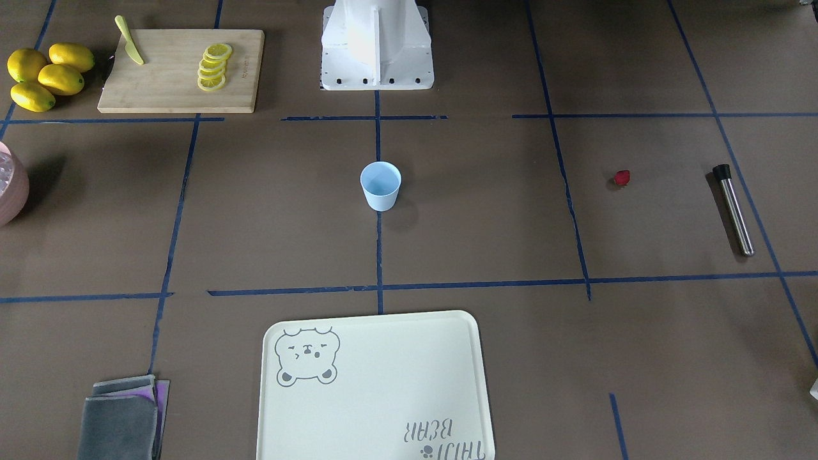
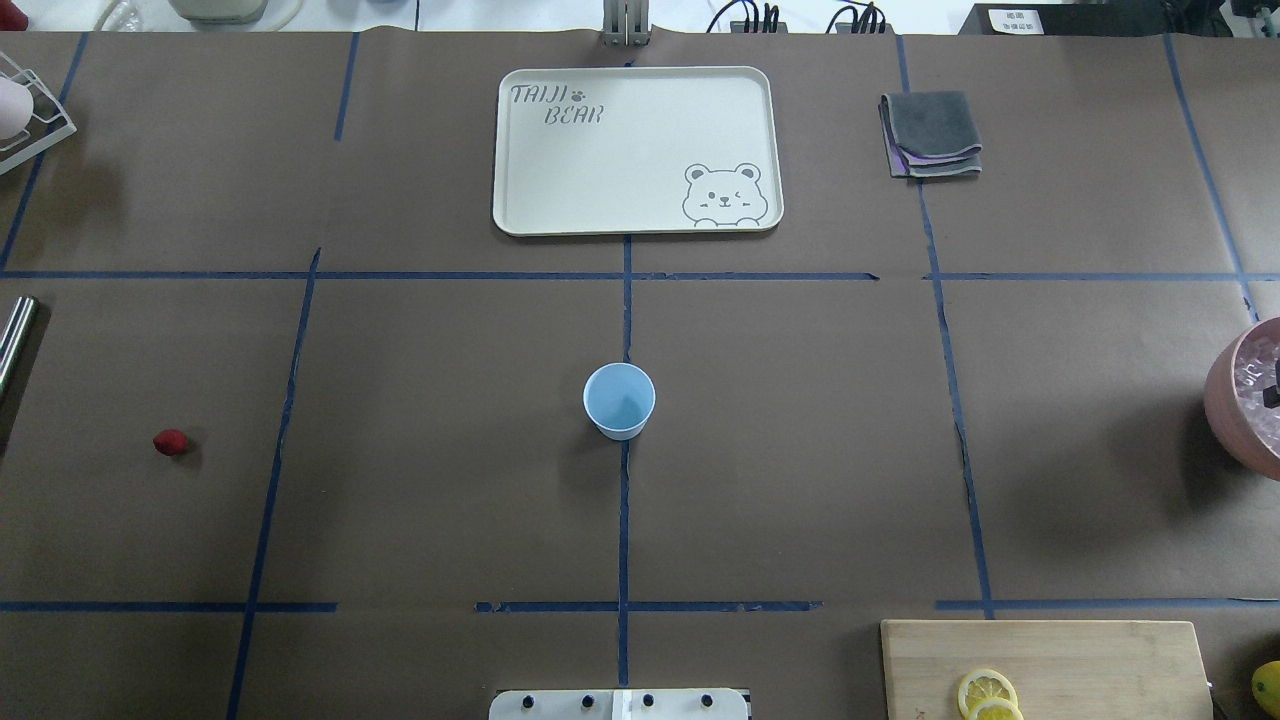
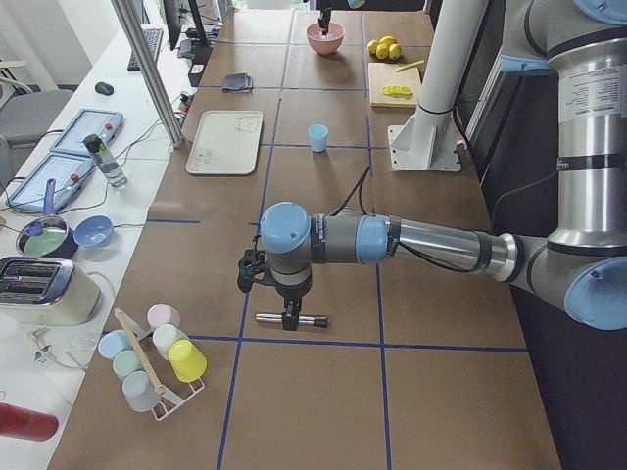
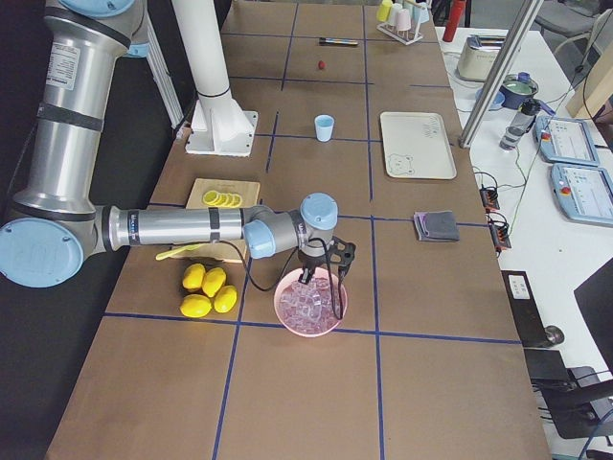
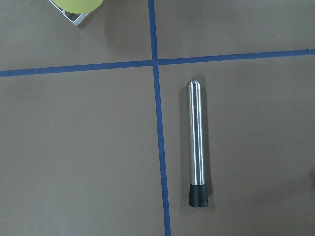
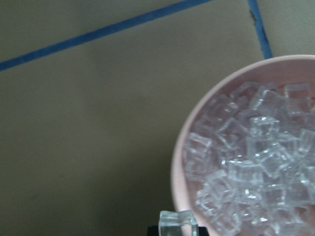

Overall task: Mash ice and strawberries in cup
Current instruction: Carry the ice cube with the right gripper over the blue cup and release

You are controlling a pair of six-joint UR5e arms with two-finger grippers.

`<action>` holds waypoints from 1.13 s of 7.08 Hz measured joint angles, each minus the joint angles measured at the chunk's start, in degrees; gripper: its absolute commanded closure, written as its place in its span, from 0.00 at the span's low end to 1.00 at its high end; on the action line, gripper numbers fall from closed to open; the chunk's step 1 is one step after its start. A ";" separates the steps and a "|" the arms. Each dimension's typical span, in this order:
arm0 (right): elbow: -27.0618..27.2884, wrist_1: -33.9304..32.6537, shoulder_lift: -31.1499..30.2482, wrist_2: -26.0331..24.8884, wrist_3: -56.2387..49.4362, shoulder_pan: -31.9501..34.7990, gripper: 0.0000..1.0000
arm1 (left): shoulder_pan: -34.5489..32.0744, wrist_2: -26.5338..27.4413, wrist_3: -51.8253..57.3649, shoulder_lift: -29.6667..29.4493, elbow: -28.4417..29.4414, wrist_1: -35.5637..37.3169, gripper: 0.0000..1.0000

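Observation:
The pale-blue cup (image 1: 381, 185) stands upright mid-table, also in the overhead view (image 2: 619, 400), and looks empty. The small dark-red strawberry (image 1: 622, 177) lies alone on the table (image 2: 170, 442). Ice (image 6: 256, 152) fills the pink bowl (image 4: 311, 302). My right gripper (image 6: 178, 231) hangs over that bowl's rim and is shut on one ice cube (image 6: 178, 223). My left gripper (image 3: 291, 315) hangs high above a steel muddler (image 5: 198, 147) lying on the table. Its fingers show in no close view, so I cannot tell whether it is open or shut.
A cream bear tray (image 2: 636, 150) lies beyond the cup, with a folded grey cloth (image 2: 930, 135) beside it. A cutting board (image 1: 179, 89) holds lemon slices and a knife (image 1: 130, 41), with whole lemons (image 1: 45, 76) next to it. A rack of cups (image 3: 152, 357) stands near the muddler.

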 measured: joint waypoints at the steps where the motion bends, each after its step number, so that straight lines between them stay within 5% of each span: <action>1: 3.33 -0.09 1.76 0.53 5.13 -2.02 1.00 | 0.01 -0.04 -0.02 -0.01 -0.01 0.01 0.00; 4: 6.41 -0.14 16.53 0.21 28.79 -13.41 0.99 | 0.01 -0.09 -0.08 -0.02 0.02 0.05 0.00; 8: -1.75 -0.44 40.03 -15.66 50.89 -33.82 0.98 | 0.01 -0.08 -0.15 -0.04 0.03 0.02 0.00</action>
